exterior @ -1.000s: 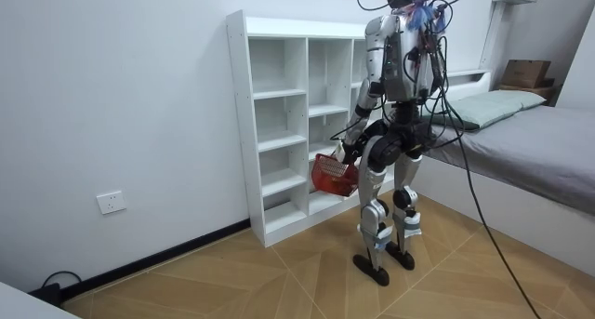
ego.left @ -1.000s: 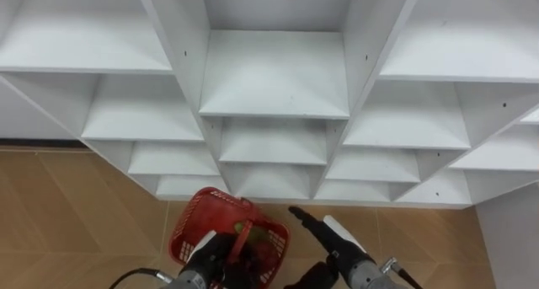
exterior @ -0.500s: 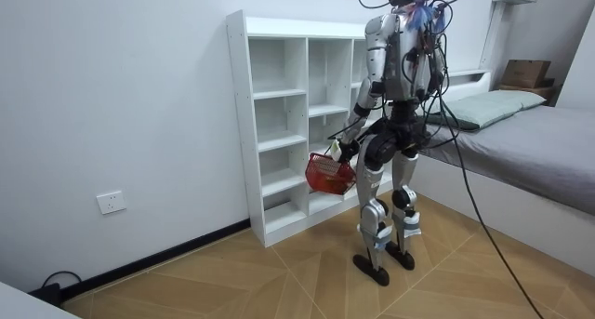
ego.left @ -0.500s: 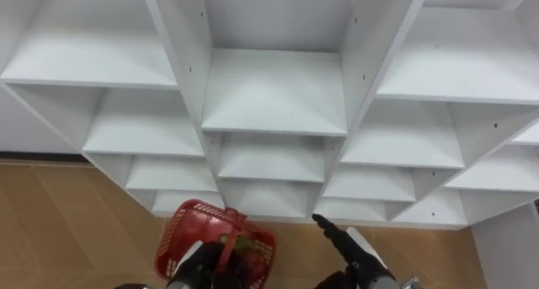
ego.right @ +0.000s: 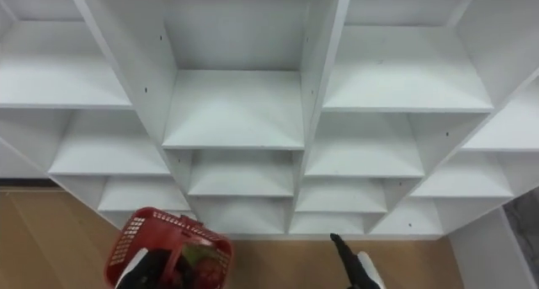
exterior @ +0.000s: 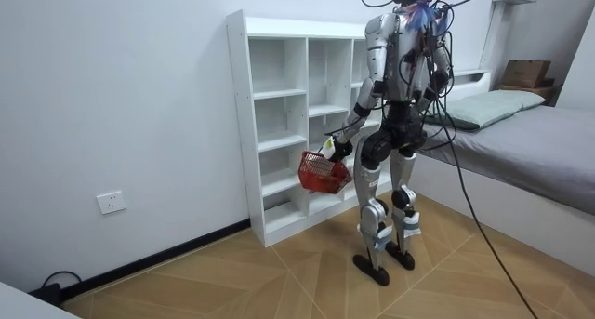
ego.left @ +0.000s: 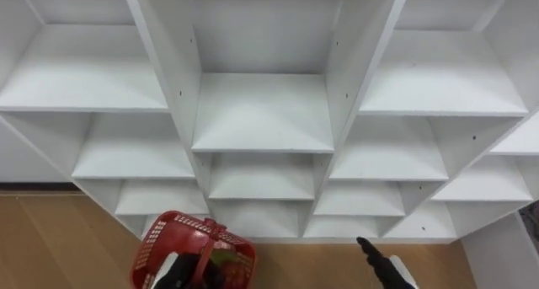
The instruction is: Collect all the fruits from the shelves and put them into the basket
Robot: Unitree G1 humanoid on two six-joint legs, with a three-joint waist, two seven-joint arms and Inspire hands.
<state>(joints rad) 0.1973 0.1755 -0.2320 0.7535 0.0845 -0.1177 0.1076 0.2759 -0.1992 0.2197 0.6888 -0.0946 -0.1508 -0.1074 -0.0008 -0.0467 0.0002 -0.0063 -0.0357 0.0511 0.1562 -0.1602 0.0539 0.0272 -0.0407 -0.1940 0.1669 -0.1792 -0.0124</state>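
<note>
While robot stands on wood floor (ego.left: 50, 238), left hand (ego.left: 171, 274) at 7 o'clock, fingers grasping handle of red basket (ego.left: 160, 238), fruit (ego.left: 223, 259) inside. Right hand (ego.left: 381, 262) at 5 o'clock, fingers straight, released. Beyond, at 12 o'clock, white closet (ego.left: 261, 112).

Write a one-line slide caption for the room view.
The robot stands at the white closet, left hand holding a red basket, a bed at the room view's right.

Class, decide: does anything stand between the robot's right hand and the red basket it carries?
Nothing visible does. The open right hand and the red basket, held by the left hand with fruit inside, have bare wooden floor seen between them.
</note>
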